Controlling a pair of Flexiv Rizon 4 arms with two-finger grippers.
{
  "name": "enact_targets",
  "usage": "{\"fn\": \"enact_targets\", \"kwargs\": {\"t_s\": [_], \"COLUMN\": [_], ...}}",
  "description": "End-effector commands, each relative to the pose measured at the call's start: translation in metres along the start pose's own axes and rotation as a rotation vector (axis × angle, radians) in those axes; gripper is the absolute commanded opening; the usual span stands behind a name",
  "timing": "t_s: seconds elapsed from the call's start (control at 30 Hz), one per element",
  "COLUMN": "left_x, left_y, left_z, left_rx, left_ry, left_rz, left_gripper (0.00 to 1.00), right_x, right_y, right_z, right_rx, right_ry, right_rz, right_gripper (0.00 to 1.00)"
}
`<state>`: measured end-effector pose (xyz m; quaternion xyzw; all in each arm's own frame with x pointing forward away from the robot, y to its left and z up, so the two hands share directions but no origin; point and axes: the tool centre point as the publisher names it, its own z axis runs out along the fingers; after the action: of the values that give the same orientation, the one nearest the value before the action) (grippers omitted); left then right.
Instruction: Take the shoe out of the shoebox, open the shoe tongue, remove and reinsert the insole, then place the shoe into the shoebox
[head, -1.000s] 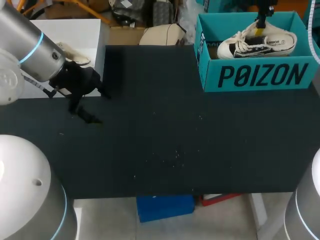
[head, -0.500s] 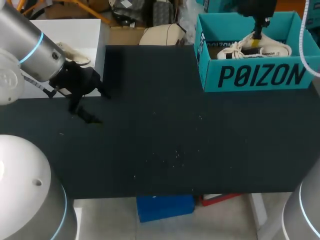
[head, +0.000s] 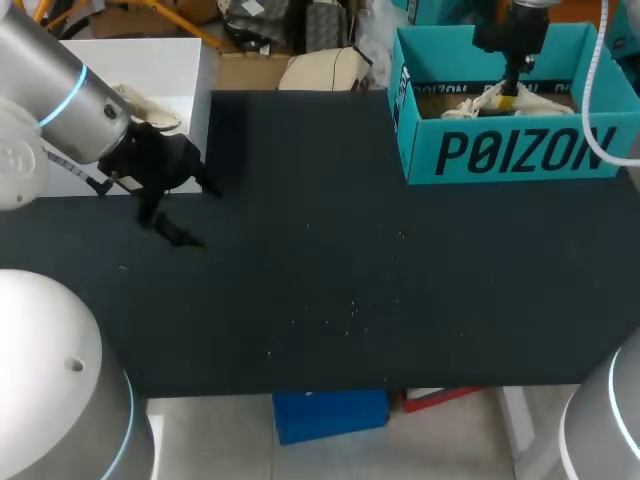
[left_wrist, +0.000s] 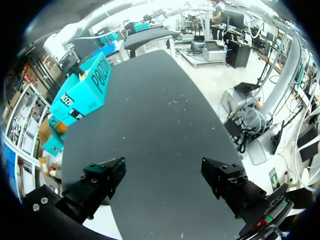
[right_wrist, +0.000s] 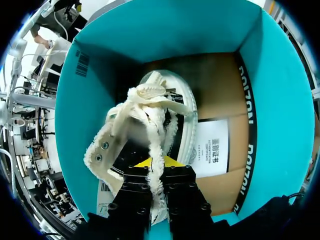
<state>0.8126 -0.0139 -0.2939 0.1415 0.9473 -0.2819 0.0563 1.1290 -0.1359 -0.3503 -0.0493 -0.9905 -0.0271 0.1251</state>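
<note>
R: right gripper (right_wrist: 156, 169) down inside teal shoebox (right_wrist: 95, 75), fingers pinched onto cream upper of shoe (right_wrist: 150, 115) | shoe: in the box, between and just ahead of those fingers | L: left gripper (left_wrist: 165, 180) fingers spread wide, holding nothing, over black table (left_wrist: 150, 110), well apart from shoebox

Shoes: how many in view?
1. The shoe is inside the teal shoebox, its upper pinched by the right gripper. The gripper hides part of the box floor, so a second can't be ruled out.
</note>
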Motion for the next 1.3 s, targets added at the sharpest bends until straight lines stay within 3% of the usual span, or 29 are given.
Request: {"fn": "enact_targets", "kwargs": {"t_s": [0.03,0.13,0.17,0.2,0.23,0.3,0.37,0.43,0.47,0.5,0.57,0.63,0.73,0.83,1.13,1.3], "left_x": [0.001,0.001,0.001,0.001,0.001,0.001,0.001,0.001,0.001,0.001,0.001,0.001,0.001,0.001,0.001,0.001], "left_y": [0.0,0.0,0.0,0.0,0.0,0.0,0.0,0.0,0.0,0.0,0.0,0.0,0.0,0.0,0.0,0.0], "left_z": [0.002,0.002,0.002,0.002,0.002,0.002,0.002,0.002,0.002,0.002,0.002,0.002,0.002,0.002,0.002,0.002], "left_rx": [-0.002,-0.002,-0.002,-0.002,-0.002,-0.002,-0.002,-0.002,-0.002,-0.002,-0.002,-0.002,-0.002,-0.002,-0.002,-0.002], "left_ry": [-0.004,-0.004,-0.004,-0.004,-0.004,-0.004,-0.004,-0.004,-0.004,-0.004,-0.004,-0.004,-0.004,-0.004,-0.004,-0.004], "left_rz": [0.001,0.001,0.001,0.001,0.001,0.001,0.001,0.001,0.001,0.001,0.001,0.001,0.001,0.001,0.001,0.001], "left_gripper": [1.0,1.0,1.0,1.0,1.0,1.0,1.0,1.0,1.0,1.0,1.0,1.0,1.0,1.0,1.0,1.0], "right_x": [-0.009,-0.008,-0.008,-0.008,-0.008,-0.004,0.001,0.008,0.011,0.016,0.025,0.036,0.056,0.081,0.175,0.214], "right_y": [0.003,0.001,0.001,-0.002,-0.003,0.001,0.001,0.003,0.005,0.007,0.013,0.02,0.03,0.04,0.069,0.082], "right_z": [-0.001,-0.007,-0.011,-0.013,-0.018,-0.036,-0.051,-0.066,-0.073,-0.081,-0.091,-0.1,-0.105,-0.105,-0.092,-0.084], "right_rx": [0.013,0.041,0.056,0.075,0.075,0.089,0.098,0.1,0.095,0.079,0.074,0.061,0.054,0.061,0.067,0.059], "right_ry": [0.036,0.026,0.019,0.007,-0.012,-0.05,-0.101,-0.159,-0.197,-0.246,-0.307,-0.394,-0.451,-0.483,-0.505,-0.564], "right_rz": [0.0,0.004,0.008,0.012,0.021,0.032,0.042,0.055,0.066,0.081,0.098,0.109,0.123,0.134,0.246,0.285], "right_gripper": [0.7,0.84,0.95,1.0,1.0,0.9,0.67,0.56,0.56,0.62,0.62,0.73,0.93,1.0,1.0,1.0]}}
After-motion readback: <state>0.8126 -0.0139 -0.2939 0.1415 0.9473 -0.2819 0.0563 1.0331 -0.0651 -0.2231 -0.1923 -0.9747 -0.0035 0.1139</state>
